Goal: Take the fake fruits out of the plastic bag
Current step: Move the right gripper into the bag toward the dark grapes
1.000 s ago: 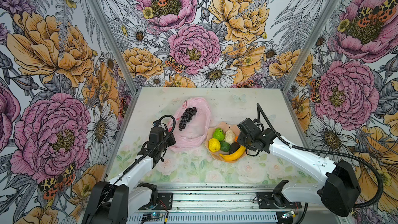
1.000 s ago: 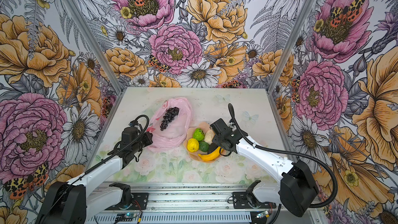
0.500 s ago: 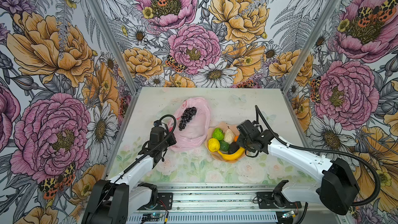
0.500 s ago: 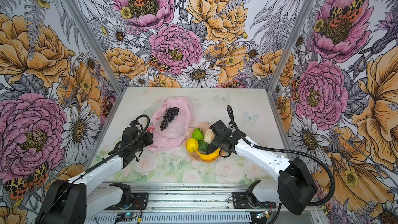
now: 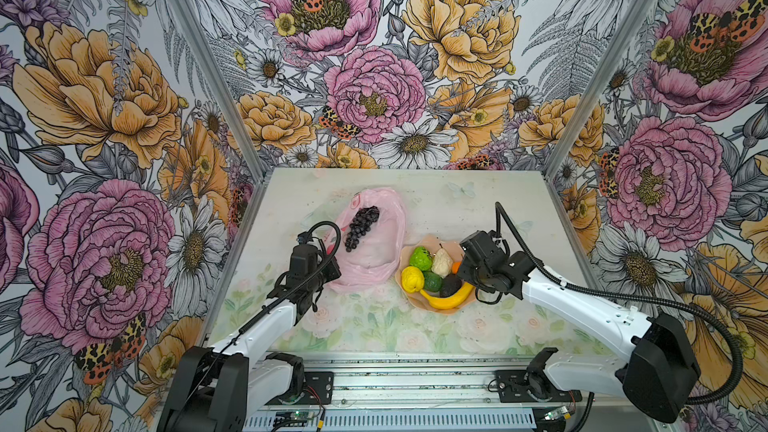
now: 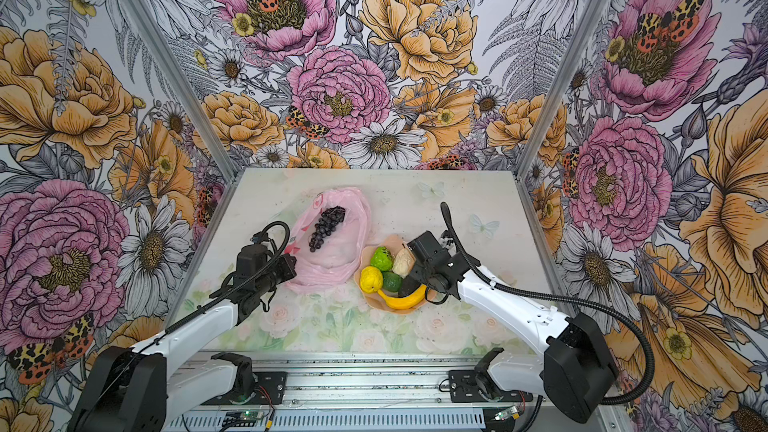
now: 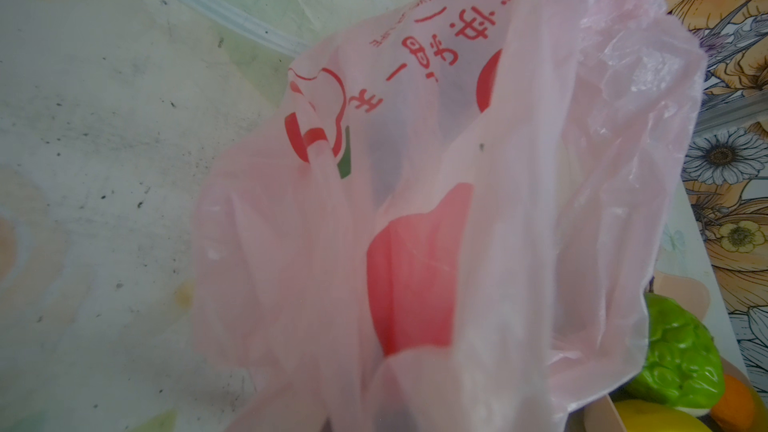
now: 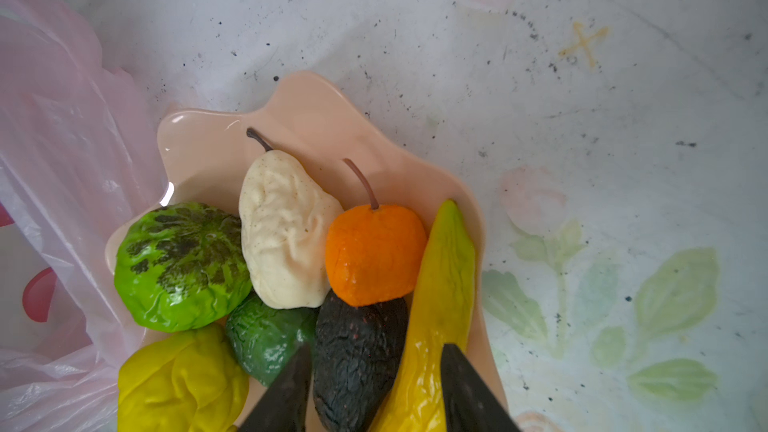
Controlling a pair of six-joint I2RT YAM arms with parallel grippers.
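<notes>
The pink plastic bag [image 5: 376, 261] [image 6: 338, 261] lies flat mid-table, with a dark purple grape bunch [image 5: 361, 226] [image 6: 326, 227] inside its open mouth. My left gripper [image 5: 331, 272] is shut on the bag's near left edge; pink film [image 7: 457, 201] fills the left wrist view and hides the jaws. Other fake fruits lie in the peach dish [image 8: 316, 97]: lemon [image 8: 183, 380], two green pieces, cream pear [image 8: 282, 234], orange [image 8: 374, 255], banana [image 8: 440, 284], dark avocado-like piece [image 8: 357, 347]. My right gripper [image 8: 376, 349] [image 5: 459, 280] hangs open just over the dark piece and banana.
The wavy peach dish [image 5: 432, 310] sits right of the bag, touching it. Floral walls close the table on three sides, and a metal rail [image 5: 395, 371] runs along the front. Bare tabletop [image 5: 478, 209] lies behind and right of the dish.
My right gripper's jaws have spread apart over the dish, and the dark piece now lies loose among the fruits. The left gripper has stayed put on the bag.
</notes>
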